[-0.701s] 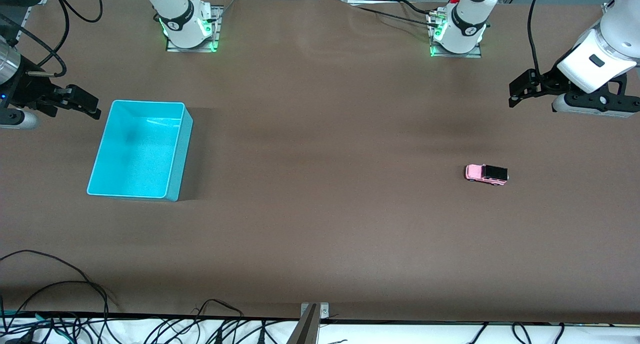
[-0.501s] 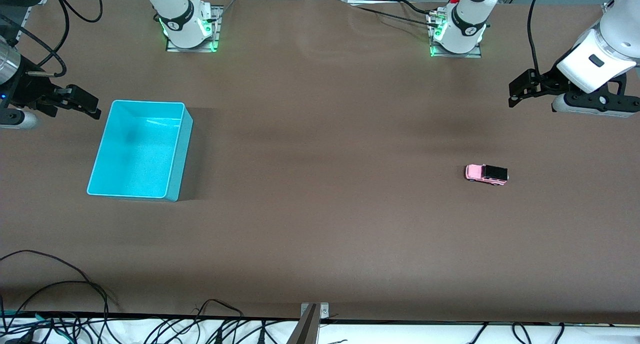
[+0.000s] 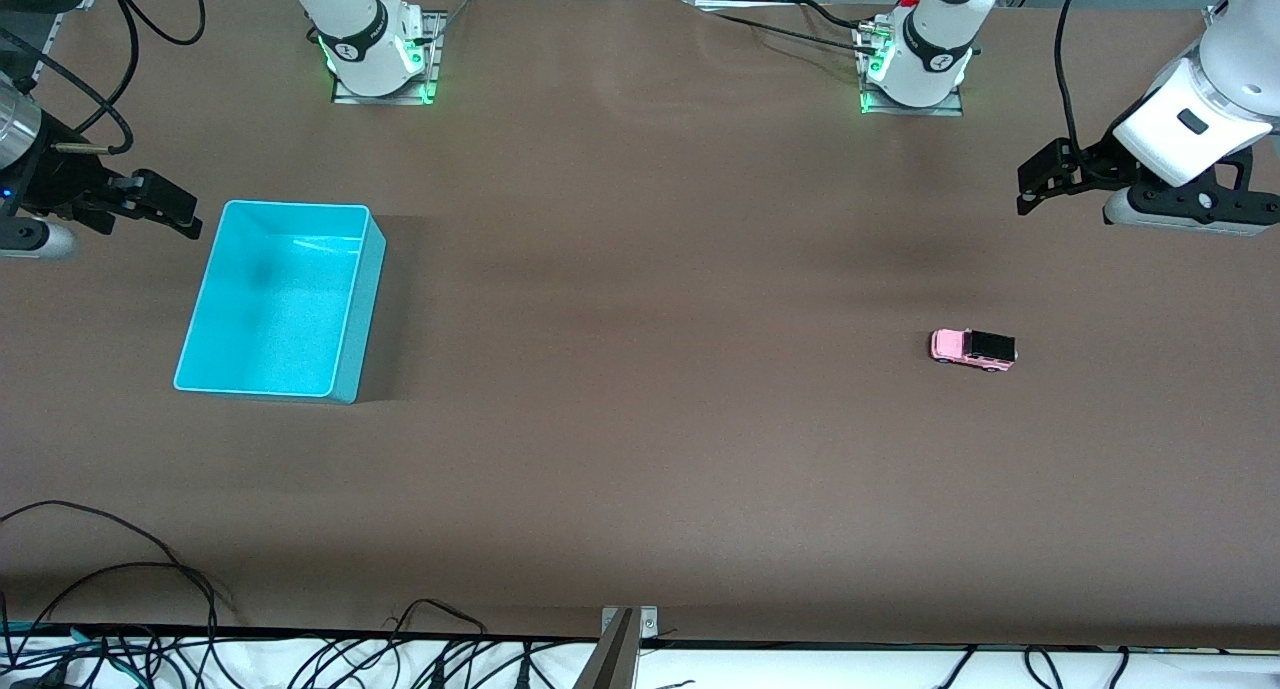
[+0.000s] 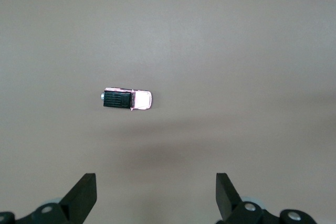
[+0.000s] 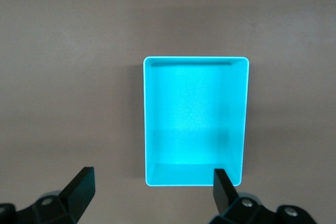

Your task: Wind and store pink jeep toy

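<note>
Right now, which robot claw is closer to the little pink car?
The left claw is closer: it hangs open above the table at the car's end. The right claw hangs open at the other end, by the blue bin.

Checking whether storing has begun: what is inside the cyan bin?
Nothing: the cyan bin shows only its bare floor in the right wrist view. The pink jeep toy sits on the table toward the left arm's end.

No readable text, label, brand or number on anything in view
</note>
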`<state>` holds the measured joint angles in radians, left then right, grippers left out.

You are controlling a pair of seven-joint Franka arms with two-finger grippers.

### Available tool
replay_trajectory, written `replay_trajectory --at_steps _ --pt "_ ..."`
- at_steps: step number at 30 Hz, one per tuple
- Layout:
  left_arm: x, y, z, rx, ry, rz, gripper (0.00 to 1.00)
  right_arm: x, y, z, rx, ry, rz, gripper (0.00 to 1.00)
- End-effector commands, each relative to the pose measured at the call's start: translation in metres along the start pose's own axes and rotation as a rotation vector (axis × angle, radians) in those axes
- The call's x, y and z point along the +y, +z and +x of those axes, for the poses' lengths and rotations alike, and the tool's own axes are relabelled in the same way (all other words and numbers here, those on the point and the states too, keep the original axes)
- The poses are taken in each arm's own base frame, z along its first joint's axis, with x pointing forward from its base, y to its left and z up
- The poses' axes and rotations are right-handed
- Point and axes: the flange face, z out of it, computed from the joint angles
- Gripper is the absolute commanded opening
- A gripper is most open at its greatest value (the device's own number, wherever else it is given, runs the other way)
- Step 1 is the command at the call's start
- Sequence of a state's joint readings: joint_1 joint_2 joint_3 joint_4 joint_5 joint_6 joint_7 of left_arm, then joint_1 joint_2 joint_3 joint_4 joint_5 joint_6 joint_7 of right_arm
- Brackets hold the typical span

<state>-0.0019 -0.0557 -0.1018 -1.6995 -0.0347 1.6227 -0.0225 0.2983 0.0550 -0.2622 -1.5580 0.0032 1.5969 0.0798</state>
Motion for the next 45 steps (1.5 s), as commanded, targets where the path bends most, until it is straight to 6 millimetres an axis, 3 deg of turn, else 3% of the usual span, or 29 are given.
replay_trajectory --at_steps 1,13,18,29,38,45 --pt "-0.002 0.006 0.002 -0.020 0.015 0.021 1.00 0.000 -0.005 -0.002 -0.006 0.012 0.019 1.00" --pt "-0.011 0.027 0.020 -0.017 0.033 0.015 1.00 0.000 -0.005 -0.002 -0.006 0.012 0.019 1.00" --pt "-0.013 0.042 0.032 -0.013 0.189 0.012 1.00 0.000 -0.005 -0.002 -0.007 0.012 0.019 1.00" --pt "-0.042 0.072 0.050 0.006 0.541 0.009 1.00 0.000 -0.005 -0.002 -0.007 0.012 0.019 1.00" --pt "-0.082 0.115 0.071 0.000 0.850 -0.003 1.00 0.001 -0.005 -0.002 -0.007 0.013 0.018 1.00" --pt "-0.107 0.168 0.080 -0.021 1.098 -0.031 1.00 0.001 -0.005 -0.002 -0.007 0.015 0.020 1.00"
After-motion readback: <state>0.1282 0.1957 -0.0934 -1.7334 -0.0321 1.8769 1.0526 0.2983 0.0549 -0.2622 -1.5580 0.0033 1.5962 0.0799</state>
